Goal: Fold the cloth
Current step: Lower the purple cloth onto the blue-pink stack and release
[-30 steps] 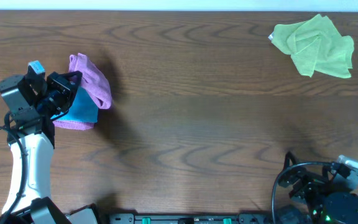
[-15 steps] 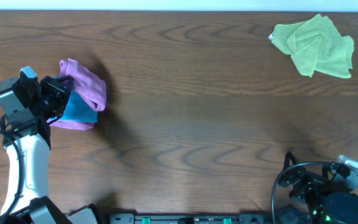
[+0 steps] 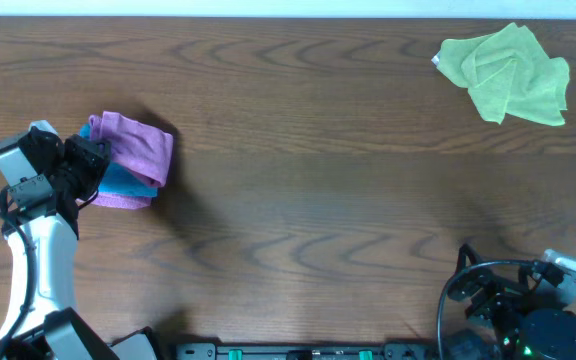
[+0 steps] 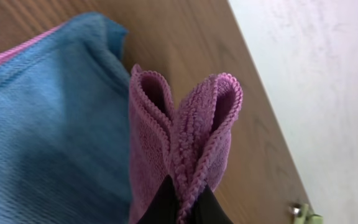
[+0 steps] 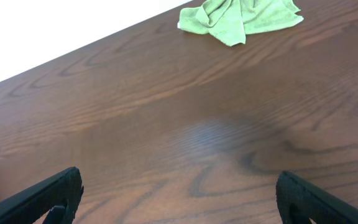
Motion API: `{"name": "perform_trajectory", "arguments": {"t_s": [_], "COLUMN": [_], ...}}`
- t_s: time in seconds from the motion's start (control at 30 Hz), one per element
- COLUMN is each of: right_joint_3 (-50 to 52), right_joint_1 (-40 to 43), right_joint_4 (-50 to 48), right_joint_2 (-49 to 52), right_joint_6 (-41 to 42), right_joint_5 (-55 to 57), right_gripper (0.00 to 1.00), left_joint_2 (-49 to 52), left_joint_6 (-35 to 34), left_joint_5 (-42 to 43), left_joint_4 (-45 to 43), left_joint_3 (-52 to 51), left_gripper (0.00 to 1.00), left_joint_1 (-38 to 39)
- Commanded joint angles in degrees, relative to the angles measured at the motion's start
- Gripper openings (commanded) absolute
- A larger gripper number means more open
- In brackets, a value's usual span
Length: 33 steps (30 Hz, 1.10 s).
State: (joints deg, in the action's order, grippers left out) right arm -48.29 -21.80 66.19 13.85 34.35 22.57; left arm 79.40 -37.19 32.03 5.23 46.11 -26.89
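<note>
Dark, grained wood makes up the table [image 3: 318, 200], with a white strip behind its far edge. At the left end, the left gripper [image 4: 182, 208] is pressed together on the purple cloth [image 3: 133, 150] — the wrist camera shows its two dark fingertips pinching a doubled fold, with the looped edges standing up side by side. The held part of the purple cloth arches over a blue cloth [image 3: 126, 181] that lies flat on another purple layer beneath it. A purple strip also shows along the blue cloth's near edge.

At the far right corner, well apart from all this, a green cloth [image 3: 506, 72] lies crumpled in loose folds. The right gripper [image 5: 178, 180] is held high at the near right edge, its fingers spread wide and holding nothing — only bare wood shows between them.
</note>
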Motion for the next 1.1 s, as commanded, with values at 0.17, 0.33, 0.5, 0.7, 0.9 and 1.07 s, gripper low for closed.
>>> {"name": "perform_trajectory", "arguments": {"t_s": [0.17, 0.33, 0.5, 0.7, 0.9, 1.07], "right_joint_3": [0.0, 0.0, 0.0, 0.0, 0.0, 0.0], "right_joint_1": [0.1, 0.1, 0.1, 0.1, 0.1, 0.1], "right_joint_4": [0.1, 0.1, 0.1, 0.1, 0.1, 0.1], "right_joint_2": [0.0, 0.0, 0.0, 0.0, 0.0, 0.0], "right_joint_6": [1.0, 1.0, 1.0, 1.0, 1.0, 1.0], "right_joint_5": [0.8, 0.8, 0.8, 0.8, 0.8, 0.8], "right_gripper": [0.99, 0.99, 0.99, 0.99, 0.99, 0.99], "left_joint_2": [3.4, 3.6, 3.6, 3.6, 3.6, 3.5], "left_joint_6": [3.1, 5.0, 5.1, 5.1, 5.1, 5.0], "left_joint_5": [-4.0, -4.4, -4.4, -5.6, -5.7, -6.1], "left_joint_4": [0.1, 0.1, 0.2, 0.8, 0.7, 0.8], "left_joint_3": [1.3, 1.3, 1.3, 1.3, 1.3, 1.3], "left_gripper": [0.06, 0.06, 0.06, 0.25, 0.49, 0.93], "left_joint_1": [-1.9, -3.8, -5.0, -5.1, -5.1, -5.8]}}
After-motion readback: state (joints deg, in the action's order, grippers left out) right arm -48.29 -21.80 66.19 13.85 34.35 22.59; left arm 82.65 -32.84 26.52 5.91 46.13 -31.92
